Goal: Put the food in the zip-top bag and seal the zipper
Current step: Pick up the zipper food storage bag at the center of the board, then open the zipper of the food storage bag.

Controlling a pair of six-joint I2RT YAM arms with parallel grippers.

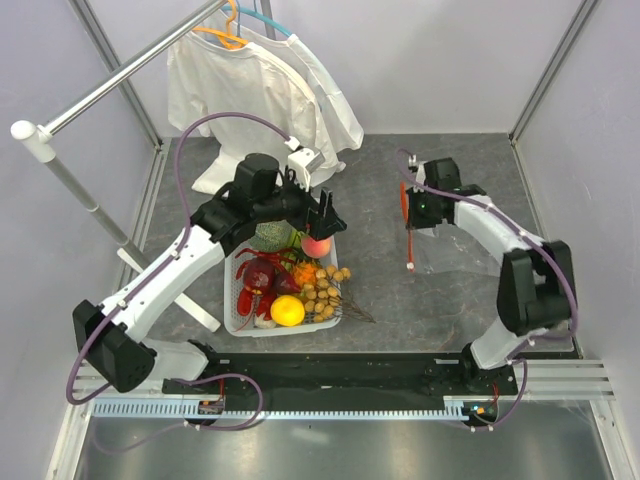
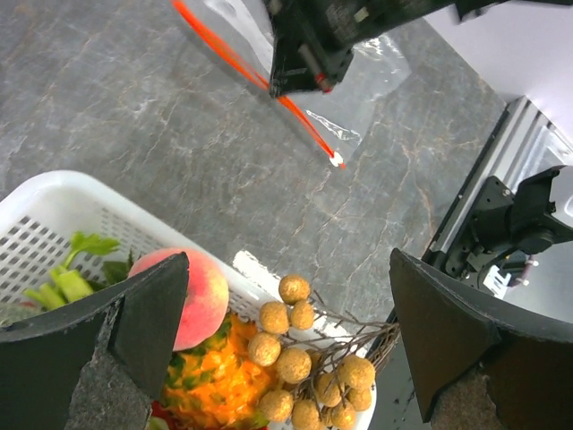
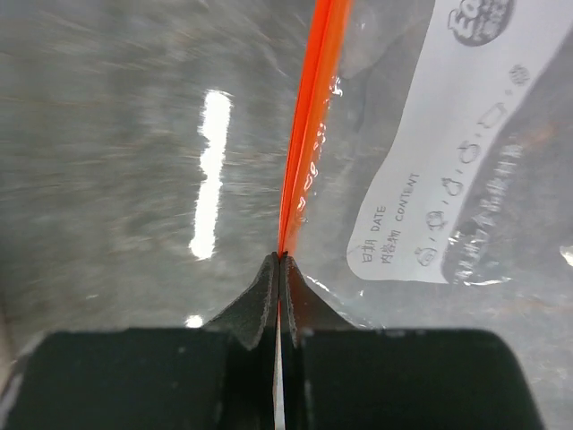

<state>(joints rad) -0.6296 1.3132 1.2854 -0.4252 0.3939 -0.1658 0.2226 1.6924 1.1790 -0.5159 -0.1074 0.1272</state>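
Zipper (image 3: 307, 134) pinched in right tool (image 3: 279, 259) (jaws closed).

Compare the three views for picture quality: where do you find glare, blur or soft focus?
Right wrist: a white glare streak on the table left of the zipper; the table's texture looks smeared. Left wrist: the left gripper has fingers looming dark across the lower corners. Top external: even light, soft shadows, the right arm blurred.
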